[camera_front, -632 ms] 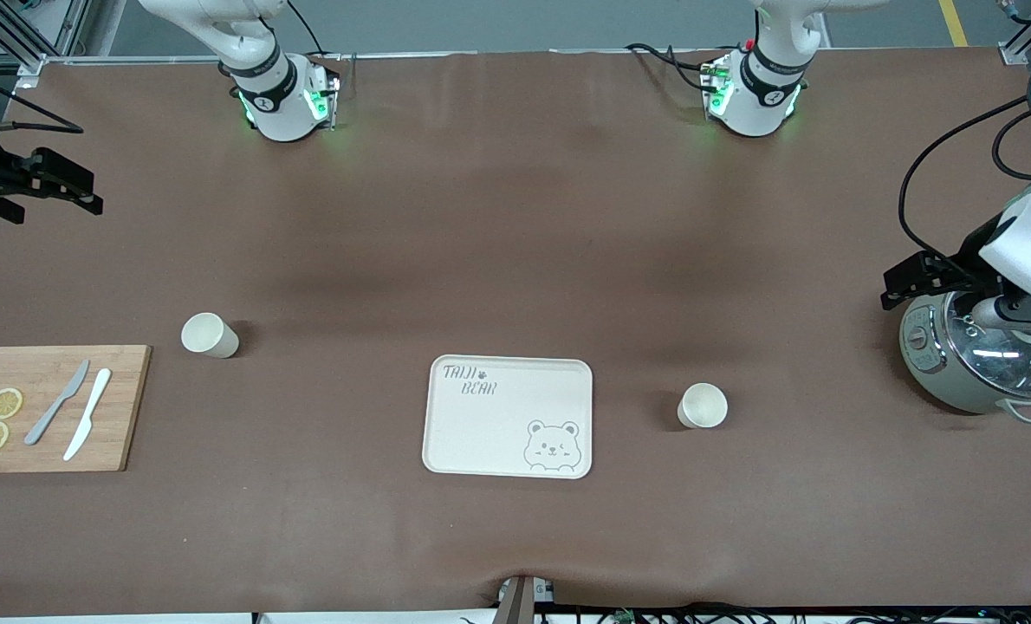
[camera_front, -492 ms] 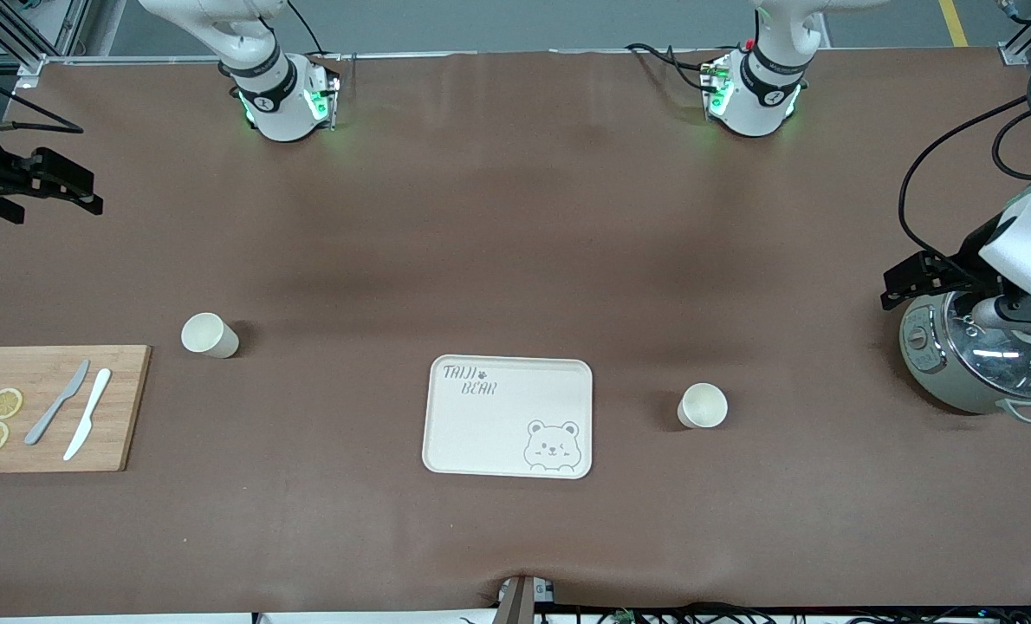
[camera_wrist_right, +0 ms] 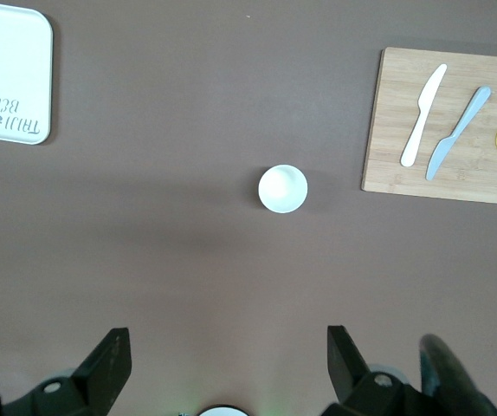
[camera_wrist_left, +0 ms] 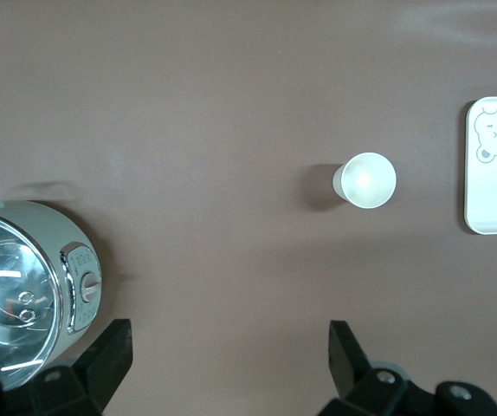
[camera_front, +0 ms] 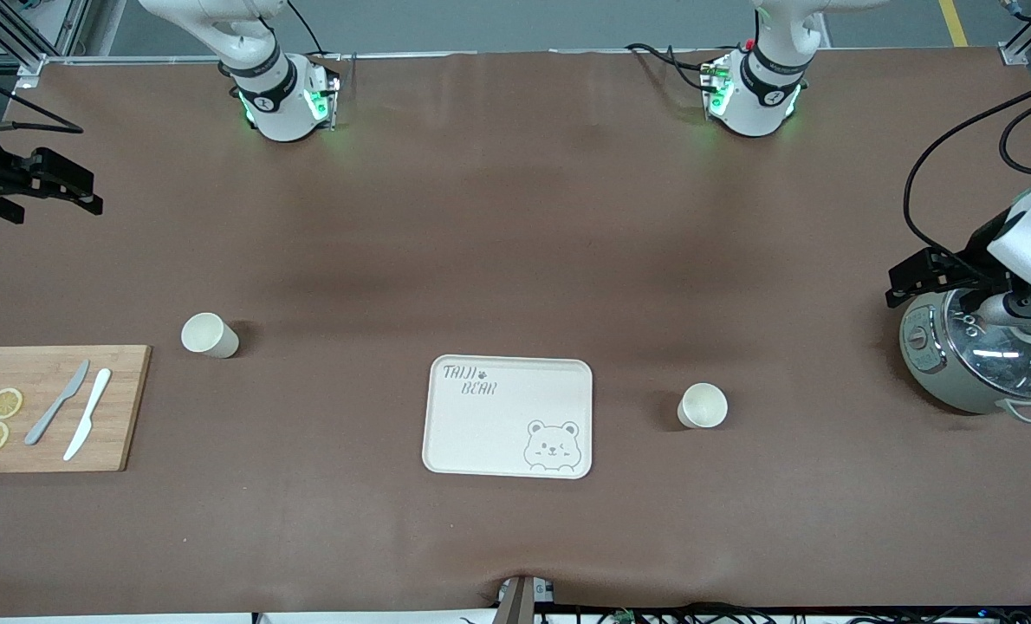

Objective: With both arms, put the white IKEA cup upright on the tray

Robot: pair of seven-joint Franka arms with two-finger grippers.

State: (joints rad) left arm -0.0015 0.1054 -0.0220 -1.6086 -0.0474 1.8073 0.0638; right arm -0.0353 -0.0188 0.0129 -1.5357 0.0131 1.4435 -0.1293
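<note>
Two white cups stand upright on the brown worktop, mouths up, one on either side of the tray (camera_front: 508,416), and neither is on it yet. The cup toward the left arm's end (camera_front: 703,406) sits just beside the tray's short edge with a gap between them; the cup toward the right arm's end (camera_front: 209,334) is well apart from the tray and a little farther from the front camera than it.

Each cup is a small, smooth, slightly tapered tumbler with a thin round rim and no handle. I judge them light and stiff, probably plastic or glazed ware, so they would slide or tip under a sideways nudge. A sensible hold is across the wall below the rim, or one finger inside the mouth and one outside, lifted straight up.

The tray is a flat cream rectangle with rounded corners and a low lip, matte, printed with grey "TAIJI BEAR" lettering and a bear face; its whole surface is bare.

The left gripper (camera_wrist_left: 229,351) hangs over the rice cooker (camera_front: 981,360), far from the tray at the left arm's end, its fingers spread wide and holding nothing. The right gripper (camera_wrist_right: 229,357) hangs at the right arm's end, fingers likewise spread and empty, above the worktop near the bamboo cutting board (camera_front: 115,407).
</note>
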